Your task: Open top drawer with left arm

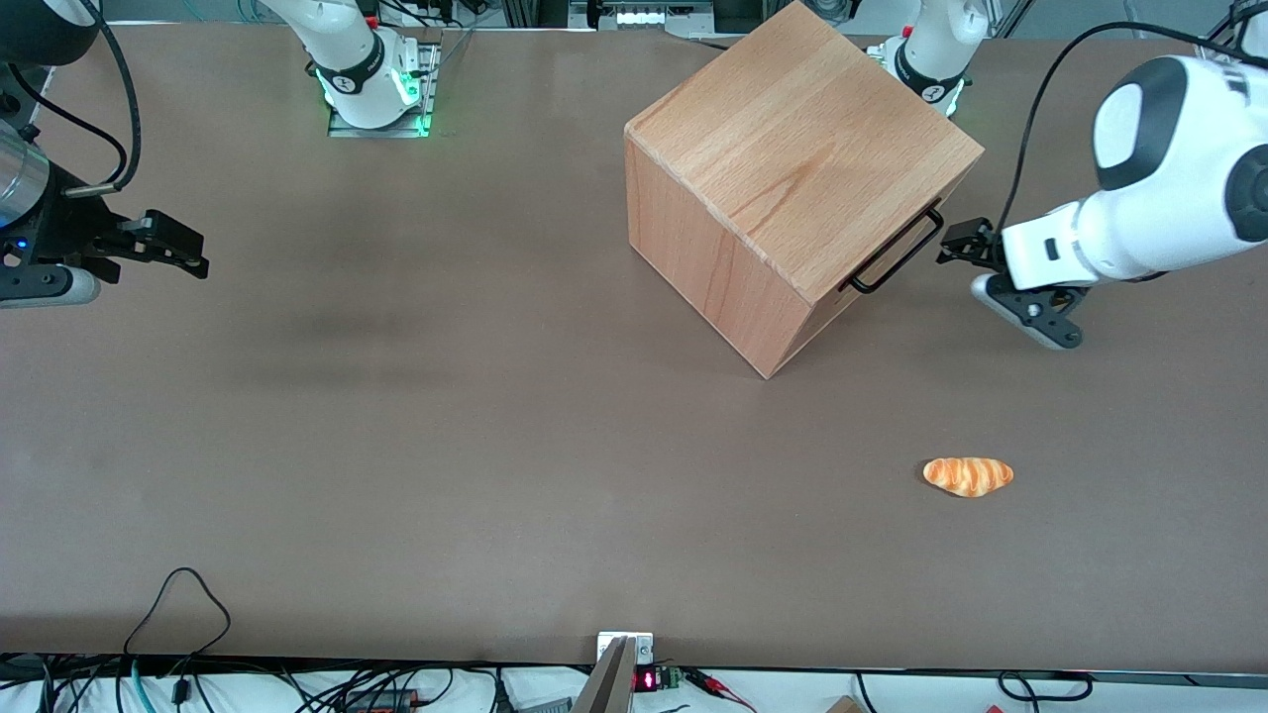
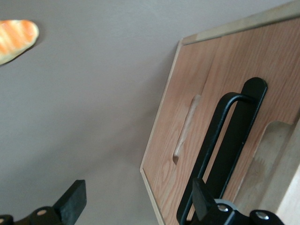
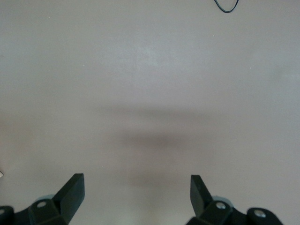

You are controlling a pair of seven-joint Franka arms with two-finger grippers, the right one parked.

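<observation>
Black gripper open beside top drawer handle; no legible writing.

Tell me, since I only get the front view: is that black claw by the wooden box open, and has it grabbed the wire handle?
Observer: The left wrist view shows the gripper open in front of the drawer face, with its fingers wide apart and nothing between them.
Operator: So where is the handle?
Observer: The handle of the top drawer sits right by one fingertip, not between the two.
Operator: Anything else on that wood?
Observer: A narrow carved groove runs alongside the handle.
</observation>
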